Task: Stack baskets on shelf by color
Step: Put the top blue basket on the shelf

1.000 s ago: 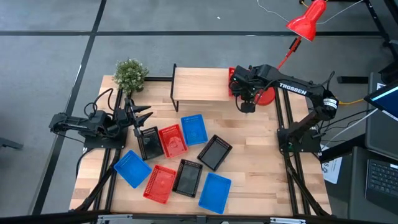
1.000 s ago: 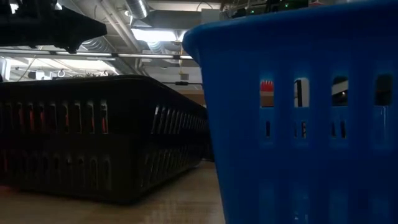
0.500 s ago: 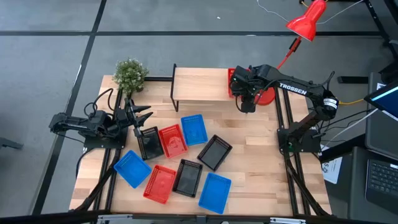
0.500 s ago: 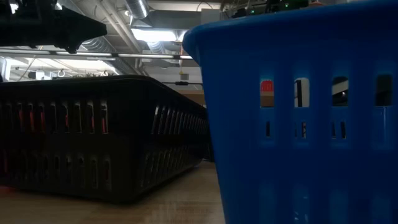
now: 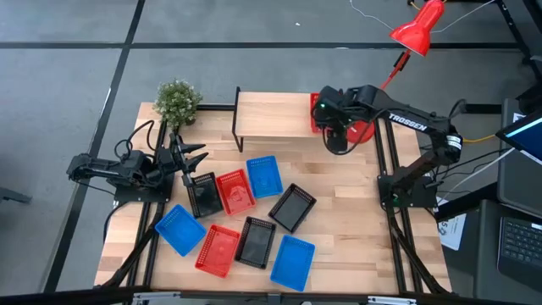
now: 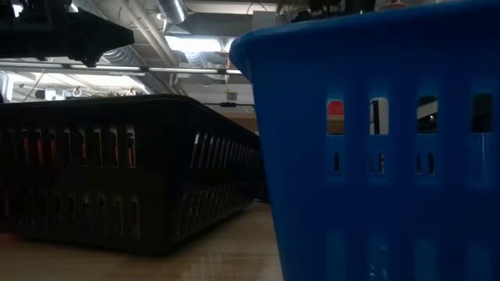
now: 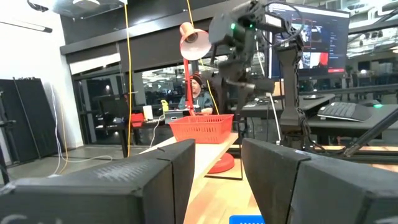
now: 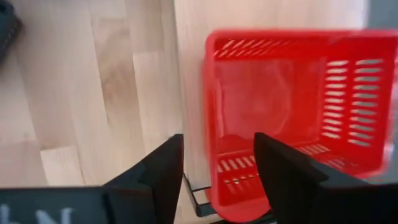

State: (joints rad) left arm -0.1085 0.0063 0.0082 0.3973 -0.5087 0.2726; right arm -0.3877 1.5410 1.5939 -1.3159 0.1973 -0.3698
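The right gripper (image 8: 216, 167) hangs open and empty just above a red basket (image 8: 292, 112) resting on the shelf (image 5: 273, 116) at its right end, apparently overhanging it. The left gripper (image 7: 217, 171), parted, waits by eight baskets (image 5: 241, 212) on the table.

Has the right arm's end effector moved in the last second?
Yes. In the high view the right end effector has risen slightly, away from the shelf, leaving the red basket there.
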